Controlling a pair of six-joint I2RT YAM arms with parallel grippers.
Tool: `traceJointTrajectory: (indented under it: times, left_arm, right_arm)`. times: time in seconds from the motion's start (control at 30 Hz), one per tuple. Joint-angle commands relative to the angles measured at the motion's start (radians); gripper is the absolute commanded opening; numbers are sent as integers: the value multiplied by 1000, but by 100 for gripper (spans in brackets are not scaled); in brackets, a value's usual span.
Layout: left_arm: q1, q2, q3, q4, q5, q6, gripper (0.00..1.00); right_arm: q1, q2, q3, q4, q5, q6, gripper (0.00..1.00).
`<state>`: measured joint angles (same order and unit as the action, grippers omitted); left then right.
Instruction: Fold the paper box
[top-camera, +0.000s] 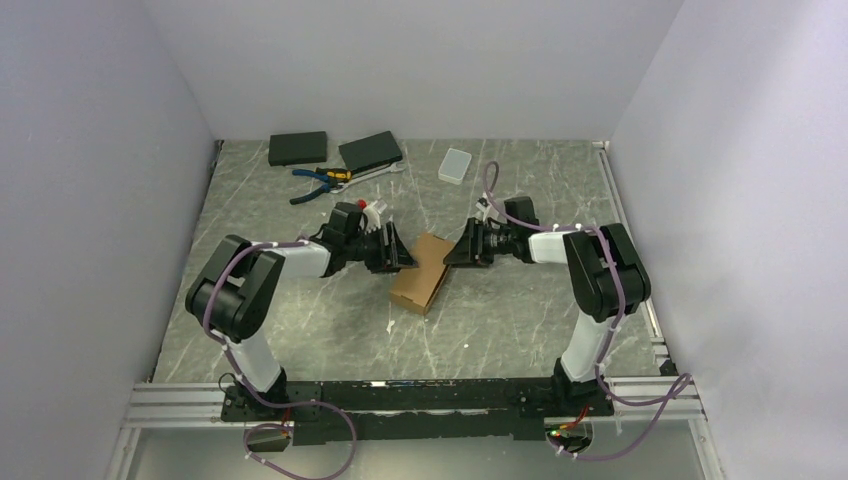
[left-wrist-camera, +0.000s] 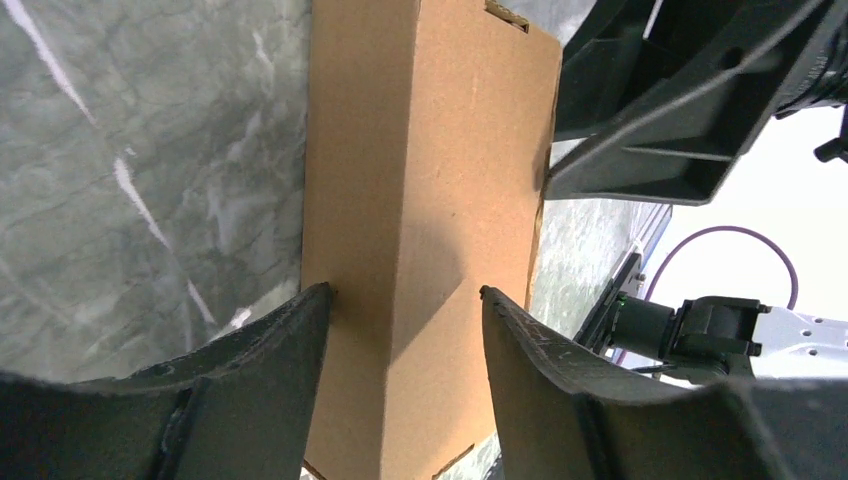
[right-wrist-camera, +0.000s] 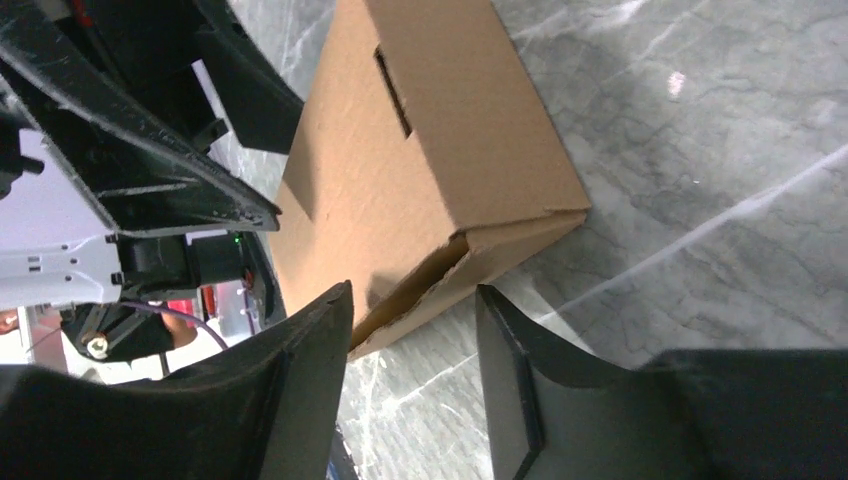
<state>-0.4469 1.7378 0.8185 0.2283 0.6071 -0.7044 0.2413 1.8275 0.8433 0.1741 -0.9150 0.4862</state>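
Observation:
The paper box (top-camera: 424, 272) is a small brown cardboard box, folded up and lying on the marble table between my two arms. In the left wrist view the box (left-wrist-camera: 430, 170) fills the middle. My left gripper (left-wrist-camera: 403, 292) is open, its fingertips (left-wrist-camera: 318, 296) resting at the box's near face without clamping it. In the right wrist view the box (right-wrist-camera: 430, 150) shows a slot in its top and a slightly gaping seam at its near corner. My right gripper (right-wrist-camera: 413, 290) is open at that corner, with the box's gaping edge between its fingers. From above, the left gripper (top-camera: 395, 252) and the right gripper (top-camera: 455, 250) flank the box's far end.
Two flat black boxes (top-camera: 298, 148) (top-camera: 370, 150) lie at the back of the table. Blue-handled pliers (top-camera: 318, 182) lie beside them and a small translucent case (top-camera: 455, 165) sits further right. Grey walls close in both sides. A metal rail (top-camera: 420, 395) runs along the near edge.

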Motion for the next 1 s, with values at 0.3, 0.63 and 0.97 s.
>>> traceJointTrajectory:
  times: [0.3, 0.63, 0.97]
  left_arm:
    - [-65, -5, 69, 54, 31, -35, 57]
    - [-30, -130, 24, -26, -46, -10, 81]
    - [37, -164, -104, 129, 26, -109, 92]
  right_arm:
    - [12, 30, 41, 2, 64, 4, 35]
    - [-14, 60, 37, -33, 67, -35, 20]
    - [-59, 78, 24, -35, 23, -47, 18]
